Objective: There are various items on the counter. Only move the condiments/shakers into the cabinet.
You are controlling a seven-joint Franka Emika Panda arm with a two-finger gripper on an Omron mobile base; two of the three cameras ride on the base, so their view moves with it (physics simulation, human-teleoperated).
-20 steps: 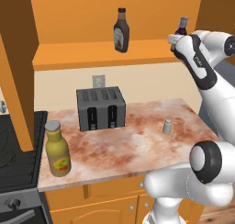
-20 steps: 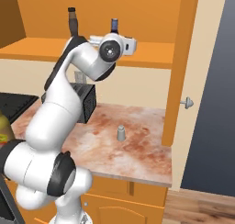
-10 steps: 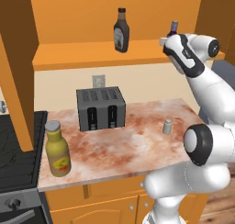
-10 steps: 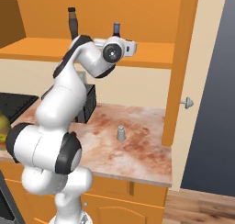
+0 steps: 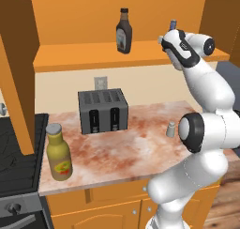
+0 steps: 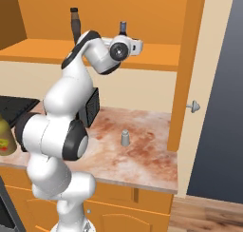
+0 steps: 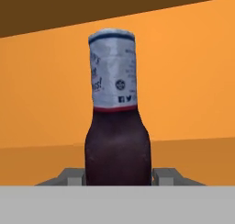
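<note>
Orange shelf (image 5: 93,60) already carries your brown bottle (image 5: 123,31); your gripper (image 7: 118,178) clamps the small bottle (image 7: 117,126) upright above it, shaker (image 5: 171,128) on the table (image 5: 117,153).

Small dark blue-purple bottle (image 7: 117,126): pale wrap label on neck, bearing slanted script too blurred to read, a small round emblem, and two tiny square marks resembling social-media icons; no word legible. Dark brown squeeze bottle (image 5: 123,32) on cabinet shelf (image 5: 93,57): pale label, print illegible. Yellow-green bottle (image 5: 58,153) on bench (image 5: 126,148): red and yellow label graphic, no readable lettering. Toaster (image 5: 103,110): no markings discernible.
</note>
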